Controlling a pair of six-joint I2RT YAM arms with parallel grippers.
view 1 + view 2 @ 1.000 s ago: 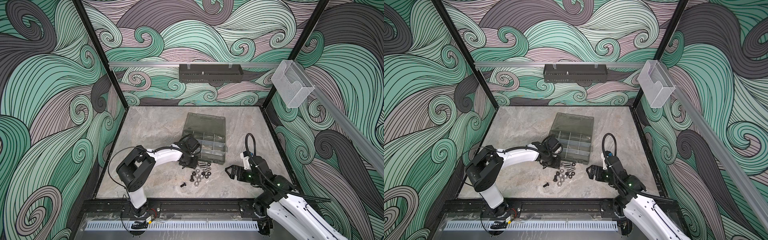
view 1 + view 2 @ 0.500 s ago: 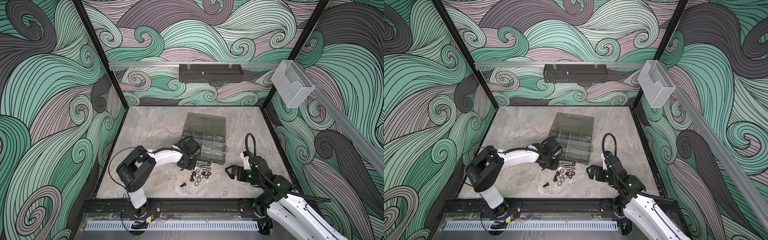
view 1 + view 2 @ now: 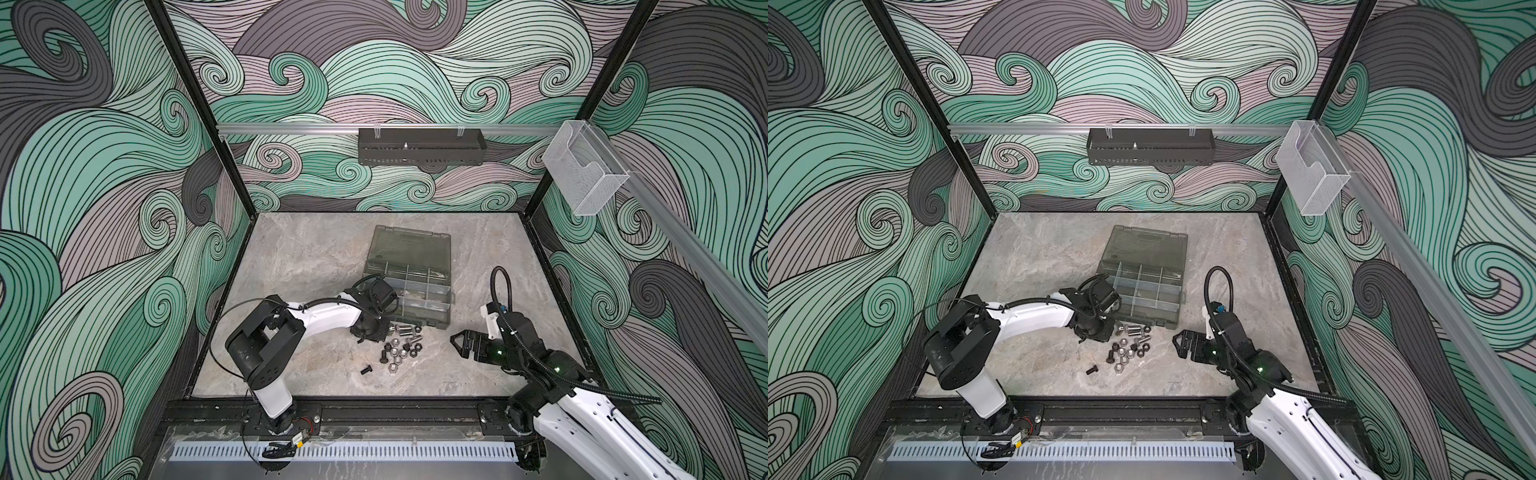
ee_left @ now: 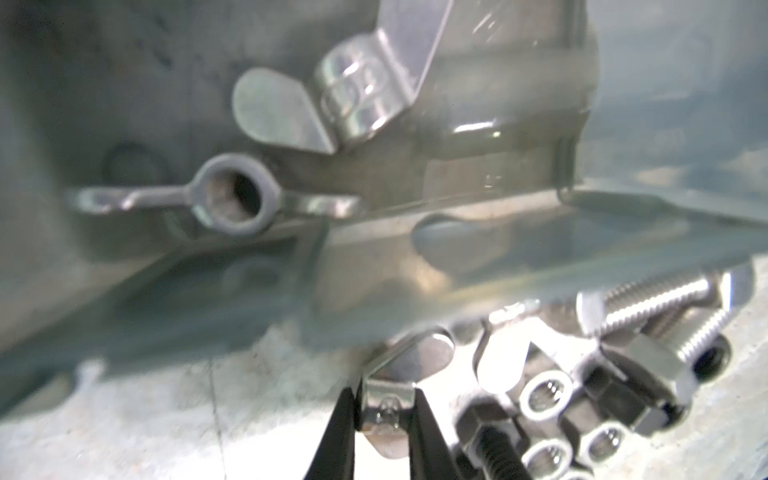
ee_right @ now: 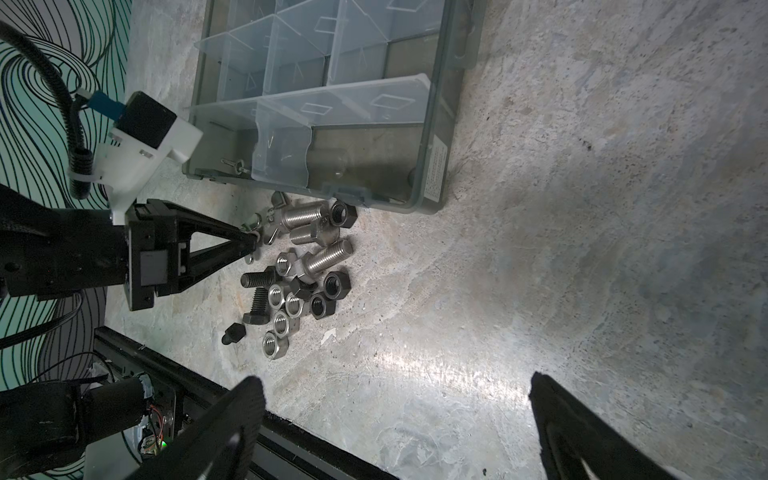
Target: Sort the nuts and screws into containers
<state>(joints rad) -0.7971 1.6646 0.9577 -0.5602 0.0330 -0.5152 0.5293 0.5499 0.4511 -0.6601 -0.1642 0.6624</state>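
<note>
Left gripper (image 4: 384,397) is pinched closed on a small silver wing nut (image 4: 413,357), low over the stone-look table (image 5: 582,249) at the near left corner of the grey organizer case (image 5: 434,166). Just beside its tips lies a loose heap of silver and black screws (image 5: 328,257) and nuts (image 5: 282,322). Right gripper (image 5: 395,384), jaws spread wide and empty, hangs to the heap's right.

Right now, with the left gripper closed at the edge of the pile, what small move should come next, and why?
Probably lift the left gripper straight up a little. It looks closed on a small shiny winged nut beside the organizer case, whose front wall stands between it and the compartments. The right gripper is open and apart.
</note>
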